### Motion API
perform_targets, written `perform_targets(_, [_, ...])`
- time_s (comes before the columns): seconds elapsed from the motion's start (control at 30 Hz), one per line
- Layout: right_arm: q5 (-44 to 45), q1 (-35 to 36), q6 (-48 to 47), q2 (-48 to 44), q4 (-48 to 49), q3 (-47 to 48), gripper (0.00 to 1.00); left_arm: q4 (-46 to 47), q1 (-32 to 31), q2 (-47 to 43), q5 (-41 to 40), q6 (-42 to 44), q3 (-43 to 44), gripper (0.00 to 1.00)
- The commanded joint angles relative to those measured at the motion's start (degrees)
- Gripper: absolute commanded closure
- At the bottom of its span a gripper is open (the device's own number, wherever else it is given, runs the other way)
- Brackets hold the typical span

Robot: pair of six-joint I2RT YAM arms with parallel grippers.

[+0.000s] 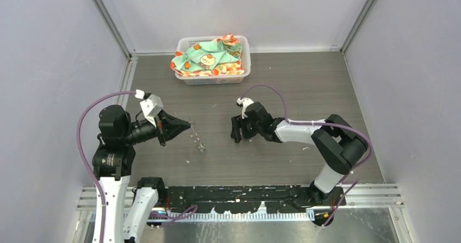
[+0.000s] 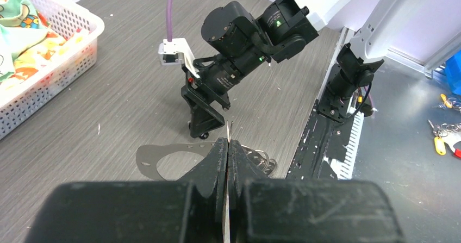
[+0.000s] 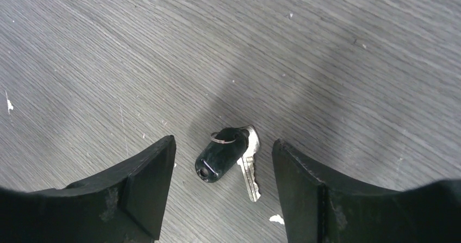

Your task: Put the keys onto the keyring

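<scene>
Wide right claw [image 3: 222,148] over black key [image 3: 217,161], left claw [image 2: 227,145] pinching keyring [image 2: 145,159] edge

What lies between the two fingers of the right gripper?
In the right wrist view, the black-headed key lies on the table between them, touching neither.

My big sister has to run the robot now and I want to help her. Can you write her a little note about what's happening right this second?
The left gripper is shut, pinching the keyring by its edge; the loop hangs below its fingers.
The right gripper is open, just above the black-headed key, which lies flat on the table between its fingers, untouched.
The green-headed key shows in no view.
Done: the keyring is gripped.
Left: no key is on it yet. Grab the black-headed key and thread it on, then find the green-headed key and add it too.
</scene>
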Motion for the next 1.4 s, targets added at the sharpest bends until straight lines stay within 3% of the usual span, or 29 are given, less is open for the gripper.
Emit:
perform_targets(0.0, [-0.04,0.7,4.99,-3.04,1.91,-2.56,0.31,1.54,0.29,0.26,0.12,-0.2,2.78,0.99])
perform_targets(0.23, [4.73,6.55,9.38,-6.12,-2.33,-3.73,0.33,1.12,0.27,0.09,-0.02,0.29,3.32,1.0])
perform_targets(0.4, [2.16,9.24,11.38,-7.25,-0.81,-4.42,0.33,1.69,0.27,0.13,-0.04,0.02,2.98,0.99])
perform_targets(0.6, [1.11,5.84,6.16,-12.62,-6.13,-1.43,0.32,2.13,0.27,0.29,-0.35,-0.06,2.99,1.0])
perform_targets(0.73, [6.34,0.52,-0.43,-14.63,-9.33,0.36,0.43,3.65,0.27,0.44,-0.75,-1.1,2.4,1.0])
perform_targets(0.9, [4.61,0.26,-11.66,-7.43,-11.14,3.84,0.41,4.68,0.27,0.53,-0.75,-2.96,1.62,0.99])
perform_targets(0.97, [2.24,0.29,-13.62,-3.45,-12.25,5.82,0.45,4.62,0.23,0.48,-0.81,-2.96,1.67,0.99])
perform_targets(1.37, [-4.57,-1.92,-16.1,1.68,-7.5,6.87,0.49,3.05,-0.34,-0.15,-1.42,-2.43,2.72,1.0])
